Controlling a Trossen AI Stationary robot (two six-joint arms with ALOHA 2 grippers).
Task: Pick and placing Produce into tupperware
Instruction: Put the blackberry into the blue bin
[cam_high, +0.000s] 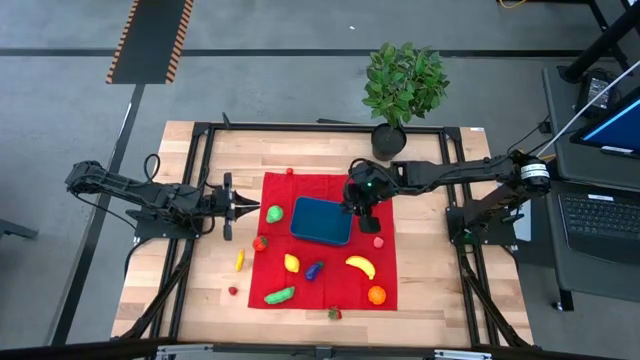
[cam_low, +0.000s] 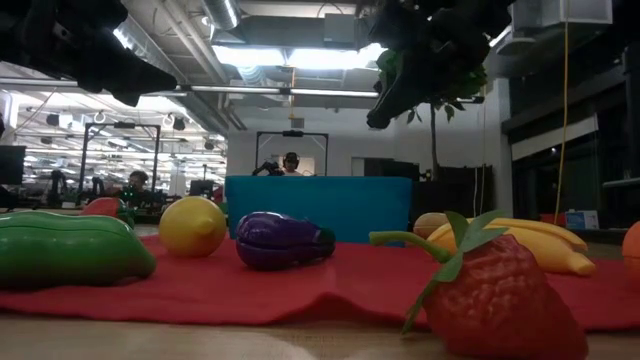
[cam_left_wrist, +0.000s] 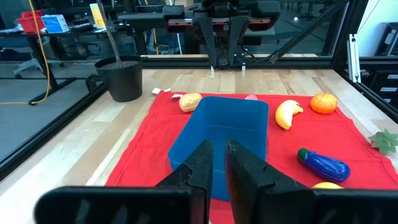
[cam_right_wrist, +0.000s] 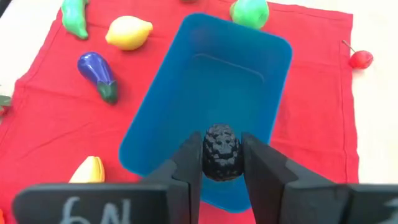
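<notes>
The tupperware (cam_high: 320, 220) is a blue tub sitting on a red cloth (cam_high: 330, 290) at mid-table. Produce lies around it: a green pear (cam_high: 274, 213), lemon (cam_high: 292, 263), eggplant (cam_high: 314, 270), banana (cam_high: 360, 266), orange (cam_high: 376, 295), cucumber (cam_high: 279, 295) and strawberry (cam_high: 334, 313). My right gripper (cam_right_wrist: 222, 158) hangs over the tub's right end, shut on a dark bumpy berry (cam_right_wrist: 222, 151). My left gripper (cam_left_wrist: 217, 168) waits shut at the cloth's left edge, holding nothing. My right gripper pinches the dark berry between its two fingers, one on each side (cam_right_wrist: 208, 152) of it. The fingers slant down from the table's right side. The berry is lifted clear, above the tub's right end (cam_right_wrist: 205, 186).
A potted plant (cam_high: 400, 90) stands at the table's far edge. A small pink piece (cam_high: 379, 241) lies on the cloth right of the tub. A red piece (cam_high: 260, 243) and a yellow piece (cam_high: 239, 260) lie near the cloth's left edge. Bare wood surrounds the cloth.
</notes>
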